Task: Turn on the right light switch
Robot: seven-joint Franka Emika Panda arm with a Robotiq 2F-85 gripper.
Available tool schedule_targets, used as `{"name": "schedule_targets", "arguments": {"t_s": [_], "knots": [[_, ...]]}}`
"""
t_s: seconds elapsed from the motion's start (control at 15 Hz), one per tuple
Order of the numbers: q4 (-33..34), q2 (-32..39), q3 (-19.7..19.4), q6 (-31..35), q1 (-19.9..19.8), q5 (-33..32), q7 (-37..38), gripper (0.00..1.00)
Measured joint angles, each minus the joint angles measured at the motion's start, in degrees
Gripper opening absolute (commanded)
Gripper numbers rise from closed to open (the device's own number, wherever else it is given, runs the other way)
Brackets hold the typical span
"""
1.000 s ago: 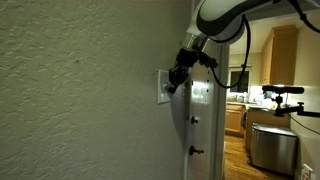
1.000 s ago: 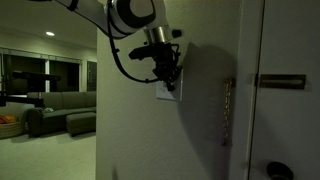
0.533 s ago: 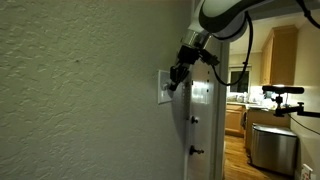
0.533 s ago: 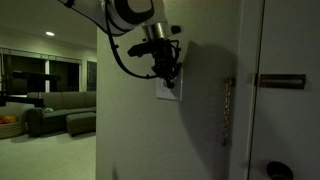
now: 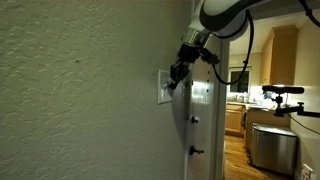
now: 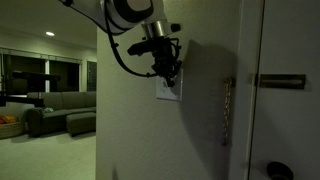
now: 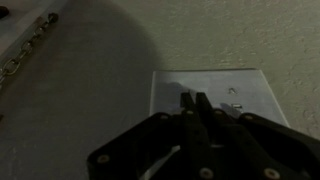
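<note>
The gripper (image 7: 195,101) is held narrow, fingers drawn together with nothing between them, against a white wall plate (image 7: 262,90). The right light switch (image 7: 232,96) is seen just beside the fingertips, at 3 o'clock. In an exterior view, black knobs (image 5: 194,120) are seen at 5 o'clock of the plate.
</note>
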Motion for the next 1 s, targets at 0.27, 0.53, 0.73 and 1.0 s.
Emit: {"name": "schedule_targets", "arguments": {"t_s": [0.27,0.53,0.73,1.0], "knots": [[-0.5,-1.2,0.0,-1.8,0.0,0.0,0.0,0.58],[-2.3,-3.0,0.0,-4.8,0.0,0.1,0.0,0.84],[-4.1,-3.9,0.0,-7.0,0.0,0.2,0.0,0.99],[-7.1,-4.9,-0.1,-9.6,-0.1,0.4,0.5,1.0]]}}
